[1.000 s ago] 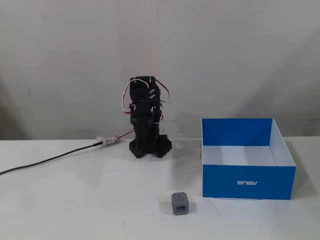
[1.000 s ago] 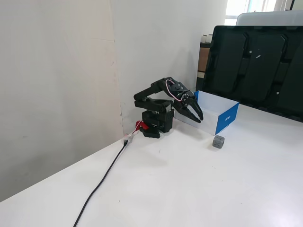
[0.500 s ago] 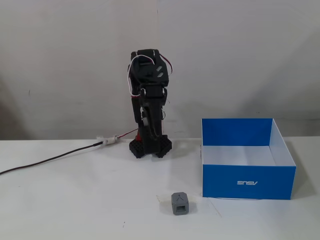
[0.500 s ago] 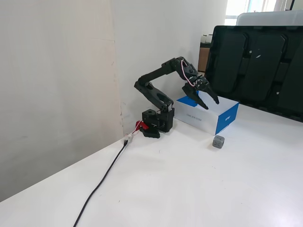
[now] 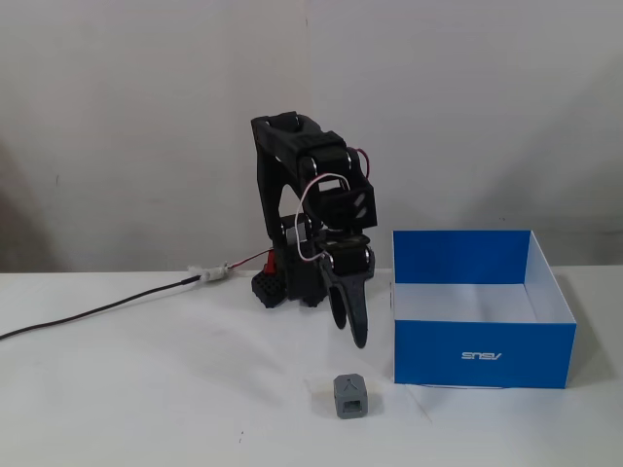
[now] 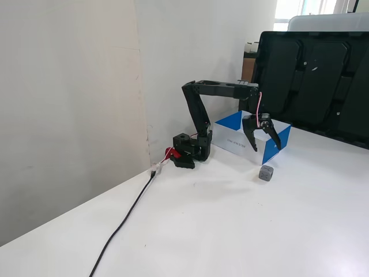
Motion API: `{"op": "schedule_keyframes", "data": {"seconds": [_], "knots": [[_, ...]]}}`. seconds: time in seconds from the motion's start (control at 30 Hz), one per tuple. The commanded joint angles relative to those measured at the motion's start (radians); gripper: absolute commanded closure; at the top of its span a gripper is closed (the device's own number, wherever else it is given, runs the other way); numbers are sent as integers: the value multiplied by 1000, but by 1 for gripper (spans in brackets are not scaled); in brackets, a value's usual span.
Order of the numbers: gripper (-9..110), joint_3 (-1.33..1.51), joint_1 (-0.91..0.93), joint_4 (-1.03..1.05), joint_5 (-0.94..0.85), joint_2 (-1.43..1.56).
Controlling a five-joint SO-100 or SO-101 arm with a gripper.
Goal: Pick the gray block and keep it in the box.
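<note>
Gray block (image 5: 350, 397) sits on the white desk (image 5: 146, 389) below the raised gripper (image 6: 266, 146); its jaws are spread, holding nothing; blue box (image 5: 482, 352) is beside it.

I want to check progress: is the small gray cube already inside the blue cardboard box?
No, the small gray cube sits on the white table in front of the blue cardboard box, outside it.

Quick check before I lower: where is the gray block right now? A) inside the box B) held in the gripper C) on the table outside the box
C: the gray block sits on the table in front of the box, below the open, empty gripper.
</note>
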Motion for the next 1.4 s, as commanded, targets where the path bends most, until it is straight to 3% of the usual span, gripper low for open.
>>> {"op": "schedule_keyframes", "data": {"seconds": [0.0,0.43,0.47,0.57,0.77,1.1,1.37], "knots": [[71,-51,2,-43,6,-29],[71,-66,44,-212,2,-416],[73,-81,52,-218,-3,-449],[101,-152,75,-190,-8,-499],[101,-209,95,-140,-8,-489],[101,-364,58,190,6,-81],[101,-311,-138,247,6,169]]}}
